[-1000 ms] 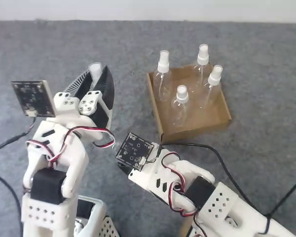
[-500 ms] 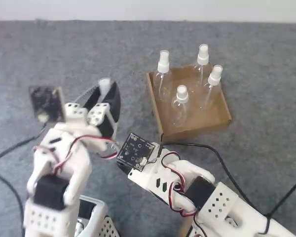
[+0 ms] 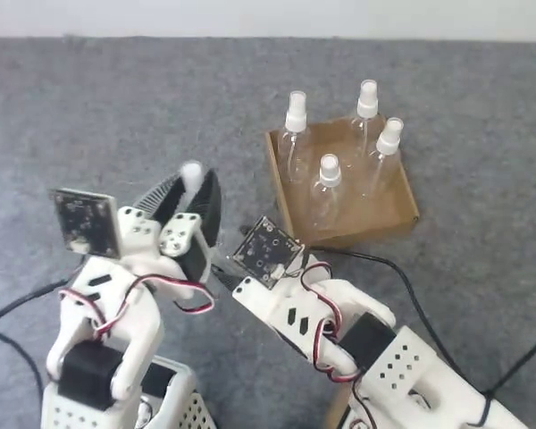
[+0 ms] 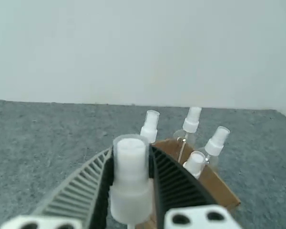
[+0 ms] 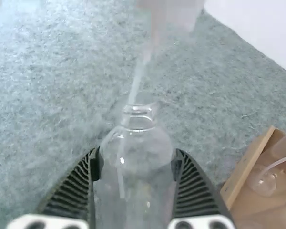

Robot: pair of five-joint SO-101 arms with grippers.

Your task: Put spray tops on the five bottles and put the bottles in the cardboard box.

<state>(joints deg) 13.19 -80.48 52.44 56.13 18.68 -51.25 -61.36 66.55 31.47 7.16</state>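
Holding the spray top (image 4: 130, 183) in the left jaws, closed snugly on its white body, cap end poking just past the tips. Holding the open bottle (image 5: 133, 162) in the right jaws, shut on its clear shoulders, neck standing just beyond the tips. Seen from the right wrist: dip tube (image 5: 139, 78) coming down from above those jaws through the neck, tip already well down inside the bottle.

Judged the last capping step, with four capped bottles (image 3: 328, 189) already standing in the cardboard box (image 3: 353, 234), out beyond the left jaws' tips.

To do it well:
- Lower the left jaws straight along the bottle's axis, tube centred in the mouth; any tilt likely to bend the thin tube against the rim.
- Hold the right jaws steady and firm, bottle upright, clear of the desk (image 3: 89, 107).
- Press down only once the collar sits square on the neck.
- Release the left jaws only after seating, then carry the bottle to the free gap in the box.
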